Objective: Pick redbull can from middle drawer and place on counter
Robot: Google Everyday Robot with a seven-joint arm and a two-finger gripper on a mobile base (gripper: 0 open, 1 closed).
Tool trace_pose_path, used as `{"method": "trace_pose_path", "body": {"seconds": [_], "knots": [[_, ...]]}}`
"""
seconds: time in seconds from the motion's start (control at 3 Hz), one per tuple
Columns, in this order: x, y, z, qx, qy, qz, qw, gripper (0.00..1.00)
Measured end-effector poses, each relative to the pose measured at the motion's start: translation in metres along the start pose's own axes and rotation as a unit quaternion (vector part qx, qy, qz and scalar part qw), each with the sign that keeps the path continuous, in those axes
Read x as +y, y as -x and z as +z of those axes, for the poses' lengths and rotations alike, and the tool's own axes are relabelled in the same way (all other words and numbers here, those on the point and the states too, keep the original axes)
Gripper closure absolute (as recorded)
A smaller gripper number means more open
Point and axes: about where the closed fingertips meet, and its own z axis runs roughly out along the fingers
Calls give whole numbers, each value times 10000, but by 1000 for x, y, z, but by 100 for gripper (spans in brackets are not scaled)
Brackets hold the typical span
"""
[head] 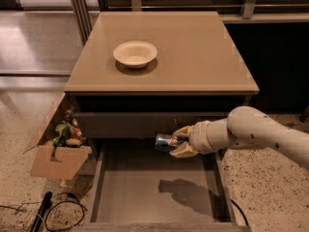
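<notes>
My gripper (pixel 176 142) is shut on the redbull can (pixel 165 142), a small blue and silver can held lying sideways. It hangs above the open middle drawer (pixel 145 192), close to the closed drawer front above it. The gripper's shadow falls on the drawer's flat grey-brown floor. My pale arm (pixel 260 134) reaches in from the right. The tan counter (pixel 193 57) lies above and behind the gripper.
A cream bowl (pixel 135 53) sits on the counter's left half. An open cardboard box (pixel 58 144) with mixed items stands on the speckled floor left of the cabinet. Black cables (pixel 38 214) lie at the bottom left.
</notes>
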Motion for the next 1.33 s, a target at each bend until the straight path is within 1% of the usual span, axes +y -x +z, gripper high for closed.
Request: {"method": "trace_pose_path", "body": {"seconds": [0.33,0.67,1.0,1.33], "knots": [[-14,18,-28,107,-216,-239,9994,100],[-40,53,-74,192,-502,-700,9961,100],[-74,85,-112,152,-610,-1021,9928,100],[-110,121,-148,105,-731,-1312,9886,100]]}}
